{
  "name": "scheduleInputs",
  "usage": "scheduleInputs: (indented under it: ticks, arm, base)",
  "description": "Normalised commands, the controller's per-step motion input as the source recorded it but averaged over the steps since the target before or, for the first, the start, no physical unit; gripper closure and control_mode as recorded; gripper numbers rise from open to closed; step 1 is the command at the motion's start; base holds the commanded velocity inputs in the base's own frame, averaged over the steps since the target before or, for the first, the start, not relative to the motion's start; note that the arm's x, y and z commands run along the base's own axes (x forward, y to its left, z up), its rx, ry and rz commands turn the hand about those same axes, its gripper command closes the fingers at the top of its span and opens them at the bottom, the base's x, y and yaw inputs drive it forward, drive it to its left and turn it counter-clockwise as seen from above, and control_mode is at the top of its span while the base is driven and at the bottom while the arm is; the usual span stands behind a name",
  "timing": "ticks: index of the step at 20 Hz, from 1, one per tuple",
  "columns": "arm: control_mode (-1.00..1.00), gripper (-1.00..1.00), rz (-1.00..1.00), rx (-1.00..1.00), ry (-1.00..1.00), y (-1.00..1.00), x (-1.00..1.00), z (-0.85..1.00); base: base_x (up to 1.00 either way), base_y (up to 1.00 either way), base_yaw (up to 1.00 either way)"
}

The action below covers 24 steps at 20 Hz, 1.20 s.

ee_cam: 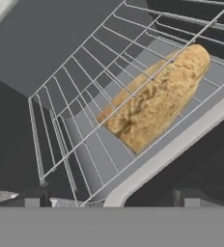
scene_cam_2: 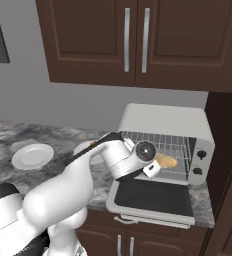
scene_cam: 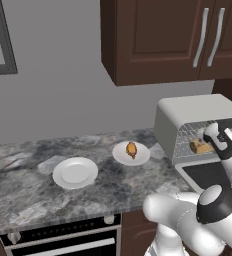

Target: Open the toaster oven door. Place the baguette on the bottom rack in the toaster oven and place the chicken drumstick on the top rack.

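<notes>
The toaster oven [scene_cam: 188,107] stands at the counter's right end, and its door [scene_cam_2: 153,197] is folded down flat in front. Inside, the baguette [ee_cam: 155,101] lies on the bottom rack [ee_cam: 92,154], under the front wire of the top rack [ee_cam: 85,62]. It also shows from the bases as the baguette [scene_cam_2: 167,160] [scene_cam: 200,147]. My gripper [ee_cam: 111,202] hovers open just outside the oven mouth above the door, with nothing between its fingers and a short gap to the bread. The chicken drumstick [scene_cam: 132,149] rests on a white plate [scene_cam: 122,157] left of the oven.
An empty white plate [scene_cam: 75,172] sits further left on the marble counter [scene_cam: 28,185]. Dark wood wall cabinets [scene_cam: 163,40] hang above the oven. A dark tall panel [scene_cam_2: 228,150] closes the oven's right side. A stove front [scene_cam: 63,235] lies below the counter edge.
</notes>
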Motion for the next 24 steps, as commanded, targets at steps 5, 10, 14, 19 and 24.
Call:
scheduleInputs:
  ticks: [5,10,14,19,24]
  arm:
    - [-1.0,-1.0,-0.03,0.16,-0.06,0.13,0.15,-0.12]
    - [-1.0,-1.0,0.0,0.13,-0.01,0.01,0.16,0.0]
    - [-1.0,-1.0,0.0,0.12,0.02,0.0,0.1,-0.06]
    - [-1.0,-1.0,0.0,0.04,0.0,0.01,0.06,-0.16]
    - [-1.0,-1.0,0.0,0.0,0.0,0.01,0.08,-0.06]
  base:
    - [0.0,0.0,0.0]
    - [0.0,0.0,0.0]
    - [0.0,0.0,0.0]
    - [0.0,0.0,0.0]
    - [0.0,0.0,0.0]
